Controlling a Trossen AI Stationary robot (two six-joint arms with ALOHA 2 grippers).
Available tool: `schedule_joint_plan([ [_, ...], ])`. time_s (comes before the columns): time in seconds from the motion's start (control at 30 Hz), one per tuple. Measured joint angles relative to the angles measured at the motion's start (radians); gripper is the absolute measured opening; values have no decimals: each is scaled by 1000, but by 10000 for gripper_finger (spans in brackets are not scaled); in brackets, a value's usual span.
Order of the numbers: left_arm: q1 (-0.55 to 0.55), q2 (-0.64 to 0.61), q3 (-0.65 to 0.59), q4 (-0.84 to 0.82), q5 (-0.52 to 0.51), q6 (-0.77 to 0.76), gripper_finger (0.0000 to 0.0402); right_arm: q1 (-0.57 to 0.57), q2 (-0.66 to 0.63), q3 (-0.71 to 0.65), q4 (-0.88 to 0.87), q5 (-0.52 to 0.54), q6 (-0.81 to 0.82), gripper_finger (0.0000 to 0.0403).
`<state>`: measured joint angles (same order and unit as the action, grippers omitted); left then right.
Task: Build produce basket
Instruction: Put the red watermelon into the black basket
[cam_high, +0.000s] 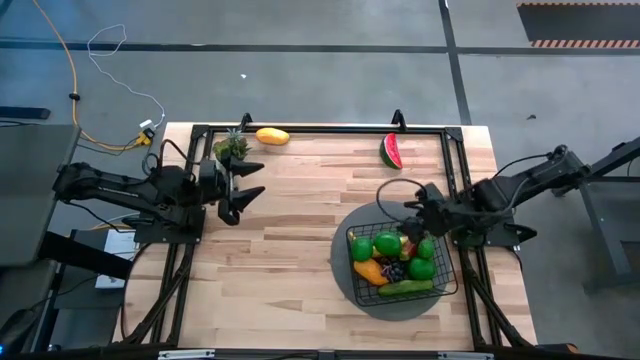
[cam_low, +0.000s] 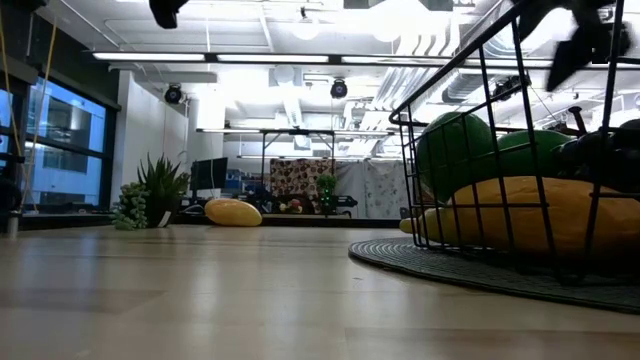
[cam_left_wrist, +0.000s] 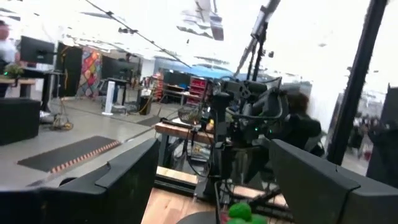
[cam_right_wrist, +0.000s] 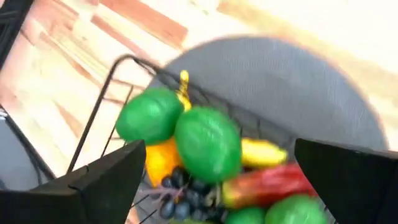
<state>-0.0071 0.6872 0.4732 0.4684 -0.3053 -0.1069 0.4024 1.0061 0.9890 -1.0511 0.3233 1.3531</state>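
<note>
The basket (cam_high: 400, 262) sits on a round grey mat (cam_high: 352, 285) at the table's right front, holding green limes (cam_high: 387, 244), a mango (cam_high: 369, 271), dark grapes (cam_high: 393, 270), a cucumber (cam_high: 405, 287) and a red chili (cam_right_wrist: 267, 183). The right gripper (cam_high: 413, 210) hovers over its back rim, fingers spread wide and empty; the left gripper (cam_high: 243, 193) waits at the left, parted, holding nothing. A watermelon slice (cam_high: 391, 151), another mango (cam_high: 272, 136) and a small potted plant lie along the far edge.

You have the basket (cam_high: 447, 262), black wire, upright on the worktop's right side. Inside it: four limes (cam_high: 387, 243), a mango (cam_high: 368, 271), grapes (cam_high: 392, 269), a cucumber (cam_high: 405, 287), a chili (cam_right_wrist: 268, 183), a banana (cam_right_wrist: 261, 152). Loose at the far edge: another mango (cam_high: 272, 136), a watermelon slice (cam_high: 391, 151), a potted plant.
</note>
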Motion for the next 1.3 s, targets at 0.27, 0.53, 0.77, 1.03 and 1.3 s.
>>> schedule_joint_plan([
  [0.27,0,0,0,-1,-73,-65,296,-287,1,27,35,-44,-539,392],
  [0.53,0,2,0,-13,-179,-82,296,-526,-58,-50,191,-151,-1056,392],
  [0.77,0,26,35,-119,-174,-70,296,-647,-141,-276,741,-319,-1146,392],
  [1.03,0,54,113,-233,-125,65,296,-647,-135,-304,1024,-313,-1230,392],
  [1.3,20,55,116,-233,-139,117,296,-643,-135,-302,1026,-305,-1215,392],
])
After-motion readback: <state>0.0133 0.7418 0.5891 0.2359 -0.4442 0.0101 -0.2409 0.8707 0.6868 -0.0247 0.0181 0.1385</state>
